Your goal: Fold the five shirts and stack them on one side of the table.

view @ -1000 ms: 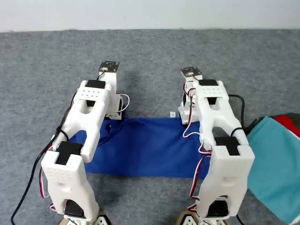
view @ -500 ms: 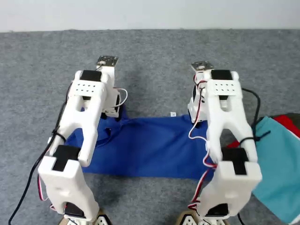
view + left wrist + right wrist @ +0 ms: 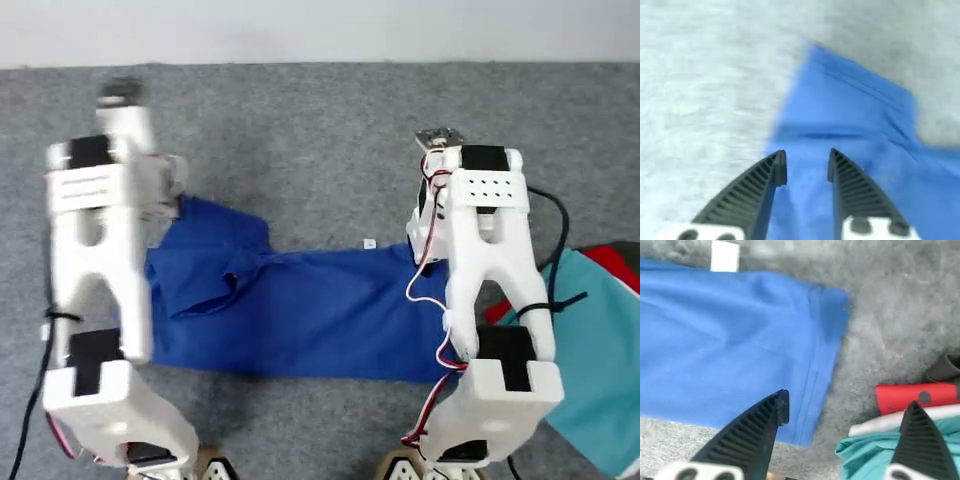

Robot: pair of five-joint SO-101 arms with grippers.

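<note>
Blue shirt [image 3: 300,310] lies flat mid-table on grey felt-like cover [image 3: 330,130], long side across, between the two arms; one sleeve is splayed toward the far left corner. Small white tag [image 3: 369,243] at its far edge. Left gripper [image 3: 806,167] is above the sleeve end, jaws a narrow gap apart, blue cloth showing between. Right gripper [image 3: 848,409] is spread wide over the shirt's right hem. Teal shirt [image 3: 590,370] and red shirt [image 3: 615,262] are piled at the right edge.
</note>
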